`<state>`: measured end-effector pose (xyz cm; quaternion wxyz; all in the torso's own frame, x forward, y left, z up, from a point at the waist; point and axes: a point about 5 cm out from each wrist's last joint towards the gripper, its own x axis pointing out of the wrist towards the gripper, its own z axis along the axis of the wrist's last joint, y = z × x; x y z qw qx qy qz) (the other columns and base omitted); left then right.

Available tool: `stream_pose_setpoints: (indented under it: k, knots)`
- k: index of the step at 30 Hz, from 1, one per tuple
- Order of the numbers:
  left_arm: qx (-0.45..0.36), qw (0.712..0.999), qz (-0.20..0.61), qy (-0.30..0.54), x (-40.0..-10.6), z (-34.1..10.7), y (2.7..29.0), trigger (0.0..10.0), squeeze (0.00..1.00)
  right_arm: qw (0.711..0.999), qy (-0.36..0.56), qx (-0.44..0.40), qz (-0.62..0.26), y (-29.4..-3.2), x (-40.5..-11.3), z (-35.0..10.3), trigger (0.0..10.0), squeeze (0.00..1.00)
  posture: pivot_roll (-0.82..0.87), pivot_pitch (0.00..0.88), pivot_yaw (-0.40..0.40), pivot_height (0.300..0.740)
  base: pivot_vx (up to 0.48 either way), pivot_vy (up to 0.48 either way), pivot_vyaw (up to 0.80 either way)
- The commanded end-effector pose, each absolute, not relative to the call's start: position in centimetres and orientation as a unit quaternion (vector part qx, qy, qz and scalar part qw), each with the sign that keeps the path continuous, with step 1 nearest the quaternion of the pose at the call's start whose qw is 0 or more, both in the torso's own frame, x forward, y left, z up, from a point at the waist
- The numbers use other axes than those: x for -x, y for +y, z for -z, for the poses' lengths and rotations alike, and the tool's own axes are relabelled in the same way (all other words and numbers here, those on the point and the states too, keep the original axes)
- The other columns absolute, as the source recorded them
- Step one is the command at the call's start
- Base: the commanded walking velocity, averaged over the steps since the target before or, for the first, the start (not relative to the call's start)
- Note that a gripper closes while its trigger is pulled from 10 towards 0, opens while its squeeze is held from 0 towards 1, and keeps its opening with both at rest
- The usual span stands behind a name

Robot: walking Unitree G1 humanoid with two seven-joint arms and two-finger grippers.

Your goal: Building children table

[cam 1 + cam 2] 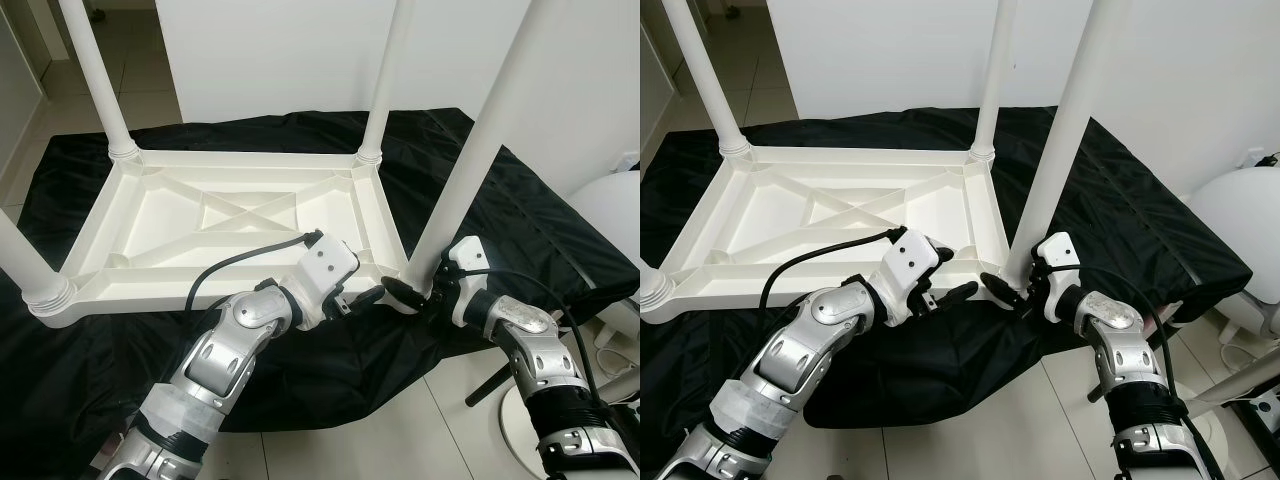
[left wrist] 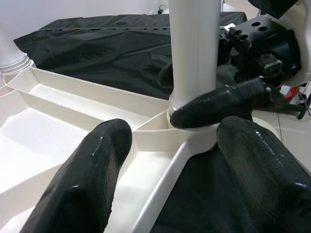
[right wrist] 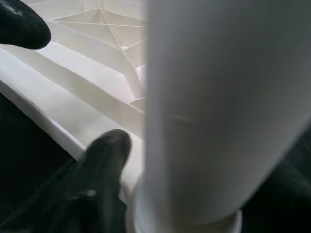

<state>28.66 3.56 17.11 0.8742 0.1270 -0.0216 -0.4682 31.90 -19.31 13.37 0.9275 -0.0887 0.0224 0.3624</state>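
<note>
Left eye view has the white kids' table [image 1: 230, 215] flipped upside down on a black sheet [image 1: 500, 190], legs sticking up. Right claw [image 1: 412, 296] is clenched round the base of the near-right leg [image 1: 465, 165], right at the corner socket. Left claw [image 1: 365, 298] sits released just beside it along the near rim. Bare tile floor [image 1: 400, 430] lies past the sheet's near edge.

White table [image 1: 240, 215]; black cloth [image 1: 500, 200]
</note>
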Motion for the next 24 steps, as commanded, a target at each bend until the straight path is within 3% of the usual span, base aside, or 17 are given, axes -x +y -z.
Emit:
stream_pose_setpoints:
  k: [1,10,11,12,13,17,20,24]
  knots:
    - [-0.131,0.869,0.476,-0.024,-28.44,-17.15,3.29,10.0,0.0,0.919,0.039,0.087,-0.382,-18.74,-31.73,-12.52,0.0,0.0,-0.04,0.0,-0.023,0.74,0.0,0.0,0.0]
    - [-0.134,0.864,0.485,-0.028,-28.28,-16.97,3.03,10.0,0.0,0.919,0.034,0.084,-0.384,-18.73,-31.49,-12.1,0.0,0.0,-0.05,0.0,-0.013,0.74,0.0,0.0,0.0]
    - [-0.135,0.863,0.485,-0.029,-28.23,-16.96,3.0,10.0,0.0,0.92,0.031,0.084,-0.381,-18.72,-31.42,-12.06,2.6,0.0,-0.05,0.0,-0.013,0.74,0.0,0.0,0.0]
    - [-0.135,0.863,0.485,-0.029,-28.23,-16.96,3.0,10.0,0.0,0.92,0.031,0.084,-0.381,-18.72,-31.42,-12.06,2.6,0.0,-0.05,0.0,-0.013,0.74,0.0,0.0,0.0]
    - [-0.136,0.863,0.485,-0.03,-28.21,-16.93,2.98,10.0,0.0,0.924,0.027,0.08,-0.374,-18.62,-31.3,-12.11,10.0,0.0,-0.05,0.0,-0.013,0.74,0.0,0.0,0.0]
    - [-0.136,0.863,0.485,-0.03,-28.18,-16.92,2.98,10.0,0.0,0.926,0.024,0.076,-0.369,-18.56,-31.2,-12.15,10.0,0.0,-0.05,0.0,-0.015,0.74,0.0,0.0,0.0]
    - [-0.143,0.862,0.484,-0.041,-28.02,-16.82,3.04,10.0,0.0,0.952,0.017,0.064,-0.299,-18.37,-31.38,-12.5,10.0,0.0,-0.05,0.0,-0.018,0.74,0.0,0.0,0.0]
    - [-0.148,0.864,0.48,-0.042,-28.04,-16.67,3.12,10.0,0.0,0.965,0.027,0.051,-0.256,-18.05,-31.39,-12.31,10.0,0.0,-0.05,0.0,-0.02,0.74,0.0,0.0,0.0]
